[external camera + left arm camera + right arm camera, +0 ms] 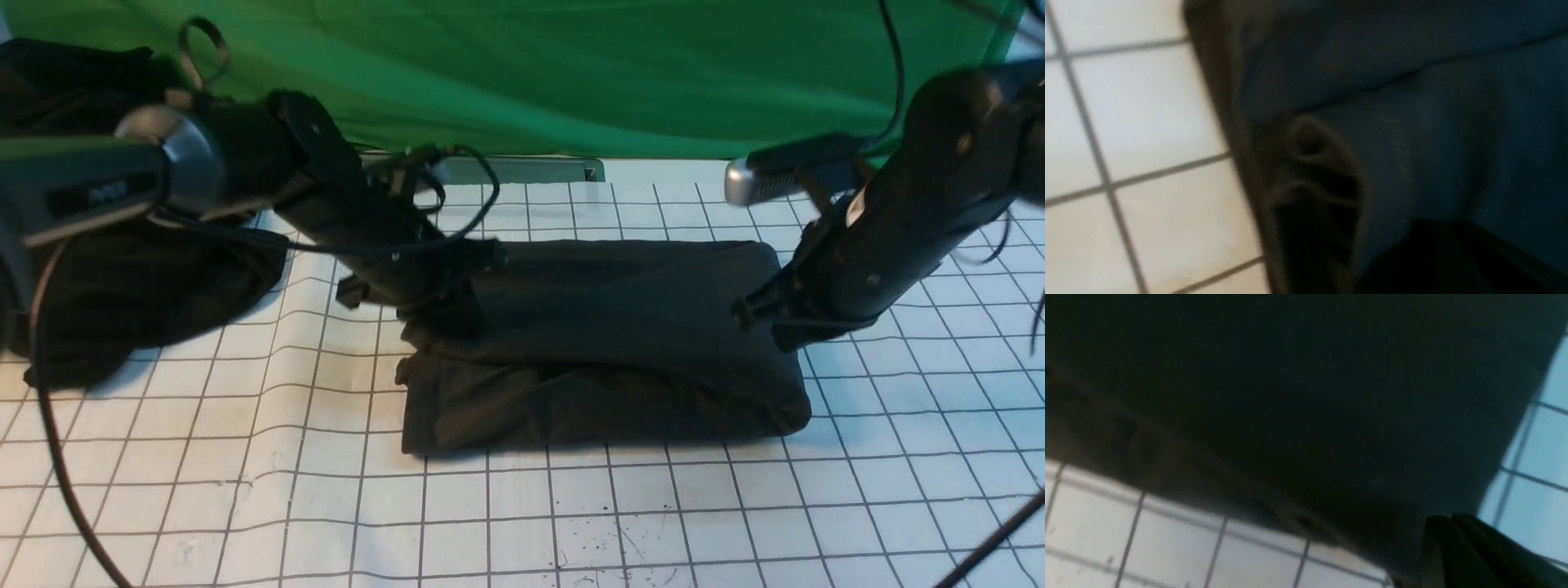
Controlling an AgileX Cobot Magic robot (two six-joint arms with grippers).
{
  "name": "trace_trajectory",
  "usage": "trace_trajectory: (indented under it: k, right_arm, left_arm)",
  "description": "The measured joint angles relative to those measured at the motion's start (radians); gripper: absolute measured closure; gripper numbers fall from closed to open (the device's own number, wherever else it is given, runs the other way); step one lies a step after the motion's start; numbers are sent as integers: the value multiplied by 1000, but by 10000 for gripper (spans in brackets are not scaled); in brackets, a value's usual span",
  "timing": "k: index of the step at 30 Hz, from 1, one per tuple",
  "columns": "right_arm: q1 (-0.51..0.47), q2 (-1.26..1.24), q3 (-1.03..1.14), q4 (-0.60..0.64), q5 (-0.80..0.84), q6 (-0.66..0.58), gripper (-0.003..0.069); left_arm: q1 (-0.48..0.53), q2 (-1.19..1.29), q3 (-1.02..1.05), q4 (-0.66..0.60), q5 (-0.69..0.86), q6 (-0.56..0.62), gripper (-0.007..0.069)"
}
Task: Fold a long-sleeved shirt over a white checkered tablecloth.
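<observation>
The long-sleeved shirt lies in the middle of the white checkered tablecloth as a compact rectangle, one layer doubled over another, which suggests a late fold. The left pincer sits at the shirt's left edge and the right pincer at its right edge, a placing that suits handling the upper layer evenly from both ends. The right pincer is together, but whether cloth is nipped in it cannot be told. The left pincer is nearly shut and opening. A shapeless black heap of cloth lies apart at the far left, and green fabric hangs behind. No container shows in any view.
</observation>
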Motion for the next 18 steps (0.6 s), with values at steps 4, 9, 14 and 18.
trace_trajectory:
  k: [4,9,14,18]
  right_arm:
    - [0,105,13,-2,-36,22,659]
    - [0,157,11,-3,-32,23,659]
    - [0,141,-6,-70,46,22,659]
    - [-2,61,-44,-109,145,22,659]
  left_arm:
    - [0,28,-1,28,24,-52,573]
    - [0,15,-3,34,55,-61,560]
    - [0,-98,-24,80,159,-64,543]
    - [0,-228,-60,86,256,-64,536]
